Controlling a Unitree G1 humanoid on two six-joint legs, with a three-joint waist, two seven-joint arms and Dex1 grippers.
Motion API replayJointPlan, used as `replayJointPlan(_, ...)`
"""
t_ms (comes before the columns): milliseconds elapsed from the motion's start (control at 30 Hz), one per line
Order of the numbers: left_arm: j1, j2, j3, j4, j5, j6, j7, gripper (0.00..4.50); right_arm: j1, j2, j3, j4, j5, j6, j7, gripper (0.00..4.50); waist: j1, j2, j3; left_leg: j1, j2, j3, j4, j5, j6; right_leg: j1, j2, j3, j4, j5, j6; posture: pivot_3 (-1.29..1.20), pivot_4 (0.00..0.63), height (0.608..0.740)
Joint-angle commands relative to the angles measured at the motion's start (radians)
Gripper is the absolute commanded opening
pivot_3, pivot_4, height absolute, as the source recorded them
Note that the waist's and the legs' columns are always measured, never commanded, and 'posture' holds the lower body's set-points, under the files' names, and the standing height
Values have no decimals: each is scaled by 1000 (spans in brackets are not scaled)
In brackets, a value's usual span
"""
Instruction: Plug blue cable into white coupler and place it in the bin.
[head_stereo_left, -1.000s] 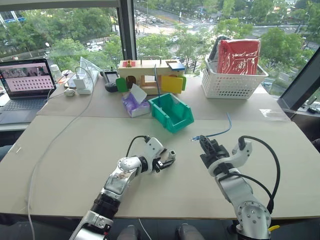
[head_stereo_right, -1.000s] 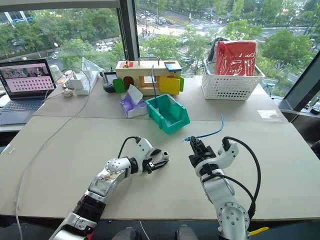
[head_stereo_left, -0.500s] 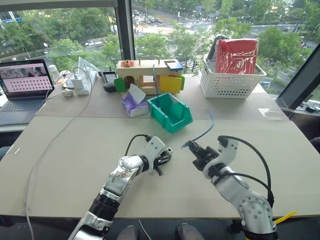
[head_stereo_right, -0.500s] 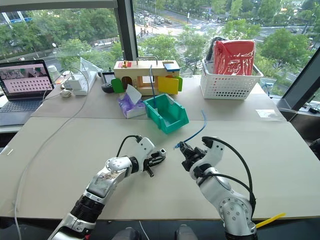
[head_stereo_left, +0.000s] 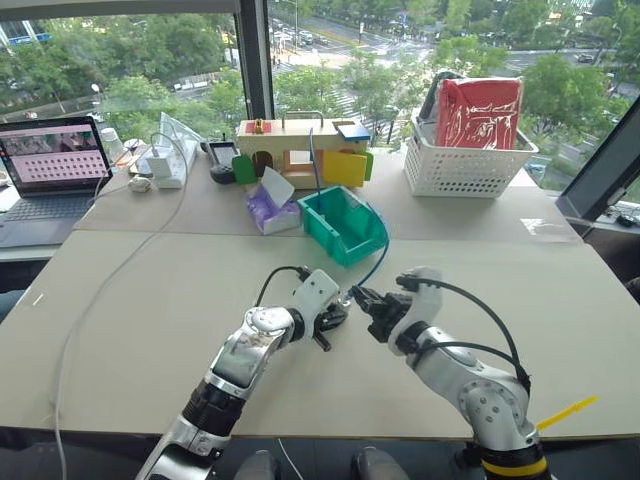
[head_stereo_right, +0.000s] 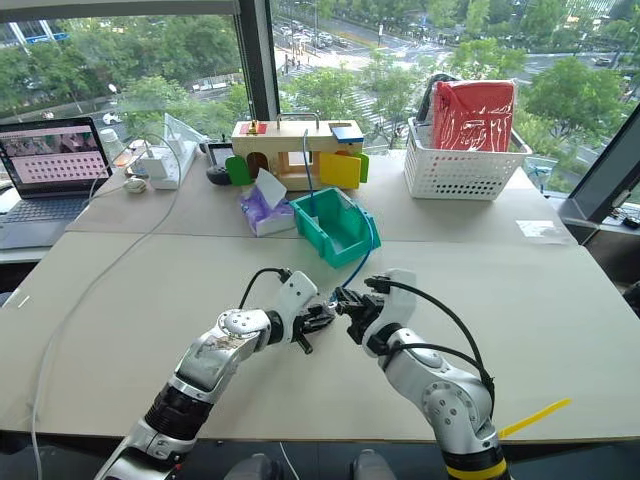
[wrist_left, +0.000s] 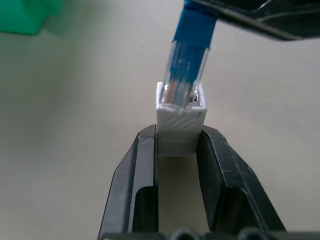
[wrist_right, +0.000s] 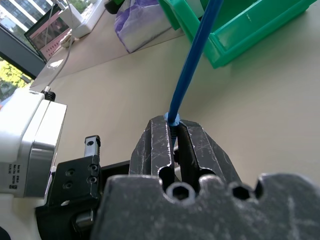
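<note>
My left end effector (wrist_left: 177, 150) has black fingers around the white coupler (wrist_left: 180, 125), whose side is faintly ribbed. The blue cable (wrist_right: 192, 65) is light blue with a clear plug showing coloured wires. My right end effector (wrist_right: 172, 137) is dark grey. The bin (head_stereo_left: 345, 225), at twelve o'clock, is teal-green; the table (head_stereo_left: 150, 290) is beige.

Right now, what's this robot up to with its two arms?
It is joining a cable to a connector. The left hand is shut on the white coupler, and the right hand pinches the blue cable near its plug. The clear plug tip sits at the coupler's socket. The bin waits behind.
</note>
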Motion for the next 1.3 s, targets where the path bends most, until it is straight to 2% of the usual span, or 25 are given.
replayJointPlan(33, 20, -6, -22, 54, -40, -17, -58, 606, -18, 7, -20, -14, -15, 30, 19, 0, 7, 0, 0, 0, 0, 0, 0, 0, 0, 0, 0, 0, 0, 0, 0, 0, 150, 715)
replayJointPlan(433, 15, -9, -23, 77, -51, -24, -63, 606, -9, 35, -78, -60, -90, 39, 9, 0, 16, 0, 0, -1, -1, 0, 0, 0, 0, 0, 0, 0, -1, 0, 0, 0, 150, 715)
replayJointPlan(700, 19, -11, -30, 75, -54, -22, -62, 606, 4, 10, -78, -97, -140, 130, -13, 0, 16, 0, 0, -1, -1, 0, 0, 0, 0, 0, -1, 0, -1, 0, 0, 0, 150, 715)
replayJointPlan(1067, 15, -28, -40, 95, -59, -32, -61, 606, 1, 35, -113, -174, -149, 146, -6, 0, 18, 0, 0, -1, -2, 0, 0, 0, 0, 0, -2, -1, -1, -1, 1, 0, 150, 715)
replayJointPlan(1300, 13, -31, -42, 103, -58, -39, -60, 606, 22, 31, -110, -191, -138, 222, -10, 0, 18, 0, 0, -2, -2, -1, 0, 0, 0, 0, -2, -1, -1, -1, 1, 0, 150, 715)
